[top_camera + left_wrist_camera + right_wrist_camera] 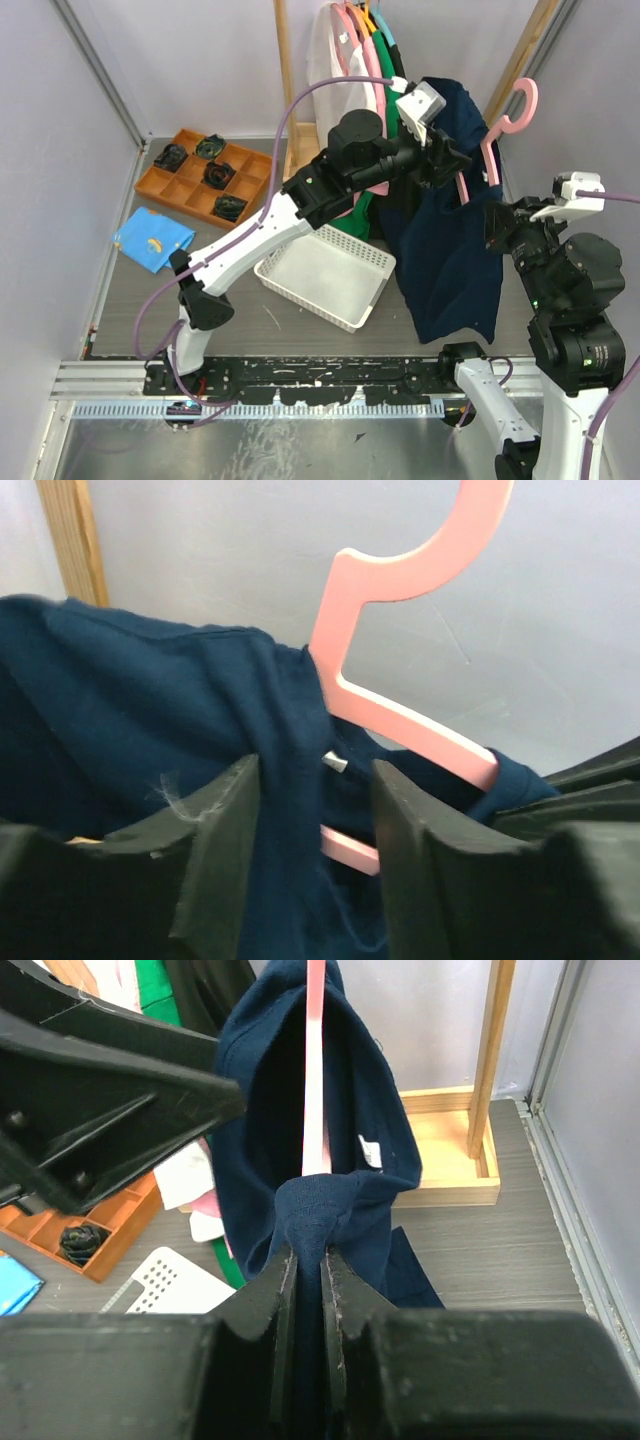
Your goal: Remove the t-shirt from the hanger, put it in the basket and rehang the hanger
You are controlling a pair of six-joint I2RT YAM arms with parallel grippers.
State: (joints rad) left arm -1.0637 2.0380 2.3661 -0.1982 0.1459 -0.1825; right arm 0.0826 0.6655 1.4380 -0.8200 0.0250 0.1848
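Two pincers are at work: nearest me, my right pincer [308,1260] is squeezed almost shut on a bunched fold of the navy blue cotton t-shirt [370,1110], which hangs draped over the flat pink plastic hanger [316,1080] above the desk [130,310]. Farther out, my left pincer [315,780] stands partly open astride the collar cloth beside the hanger's neck, clamping nothing. I judge that pulling before it closes would let the cloth slip, while a hard pull could snag the collar on the hanger's shoulder and wrench it from my right grip.
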